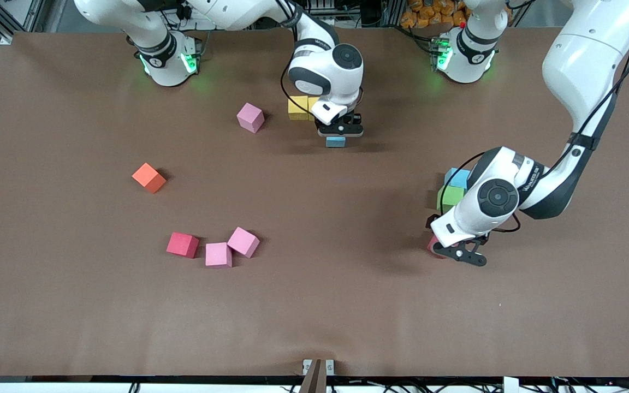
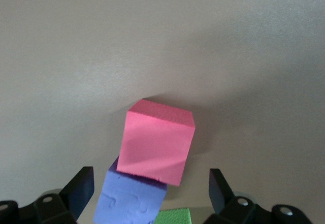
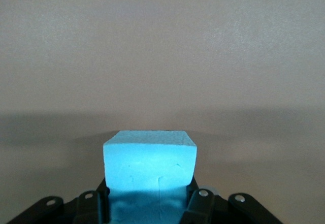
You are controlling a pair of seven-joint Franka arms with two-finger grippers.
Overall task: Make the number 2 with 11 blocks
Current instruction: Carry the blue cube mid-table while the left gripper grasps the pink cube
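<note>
Light blue cube (image 3: 150,165) clamped in right gripper (image 1: 339,132), just beside two yellow cubes (image 1: 302,107) at table's 12 o'clock. Left gripper (image 1: 464,255) spread wide over red cube (image 2: 156,141); purple cube (image 2: 130,201), green cube (image 1: 450,196), second light blue cube (image 1: 458,177) cluster near it at 3 o'clock. Orange cube (image 1: 149,178) at 9 o'clock. Red cube (image 1: 182,244) and two pink cubes (image 1: 231,248) at 7 o'clock; another pink cube (image 1: 250,117) at 11 o'clock.
</note>
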